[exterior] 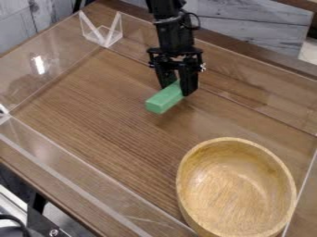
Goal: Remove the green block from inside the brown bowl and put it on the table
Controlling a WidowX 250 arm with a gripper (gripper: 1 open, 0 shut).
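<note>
Green block [164, 98]: 1 piece, bright green, small, long and flat. Out of bowl, well apart from it, near middle of tabletop [93, 125]. Lies slanted, 1 end at claw [179, 85]. Too small to tell if block touches wood.

Brown bowl [235, 190]: 1 piece, light tan wood, round, wide, thick rim. Sits upright, open side up, near tabletop corner. Nothing inside.

Tabletop: brown wood, thin grain lines, shiny spots.
</note>
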